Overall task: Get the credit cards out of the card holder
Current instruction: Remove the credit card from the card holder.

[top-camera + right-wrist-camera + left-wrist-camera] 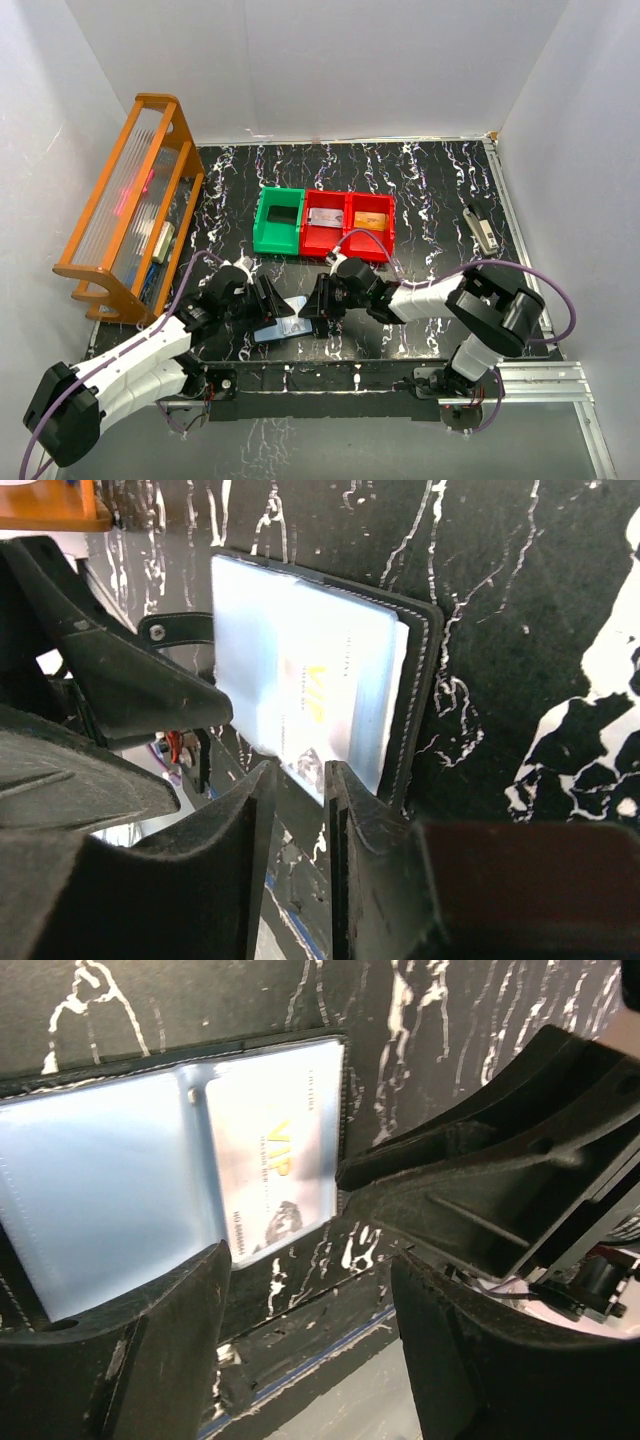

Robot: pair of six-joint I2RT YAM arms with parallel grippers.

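The card holder (283, 326) lies open on the black marbled table between my two grippers, its two light-blue panels (100, 1190) facing up. A white credit card marked VIP (275, 1160) sits in one panel (320, 670). My left gripper (310, 1300) is open wide at the holder's near edge, one finger (130, 1360) over the empty panel's rim. My right gripper (300, 780) has its jaws nearly together, a narrow gap still showing, with the tips at the VIP card's edge. Whether they touch the card I cannot tell. More credit cards lie in the bins: black (281, 213), grey (325, 217), orange (370, 220).
A green bin (262, 232) and two red bins (345, 240) stand in a row behind the holder. An orange wooden rack (130, 210) fills the left side. A small stapler-like object (483, 228) lies at the right edge. The two grippers are close together.
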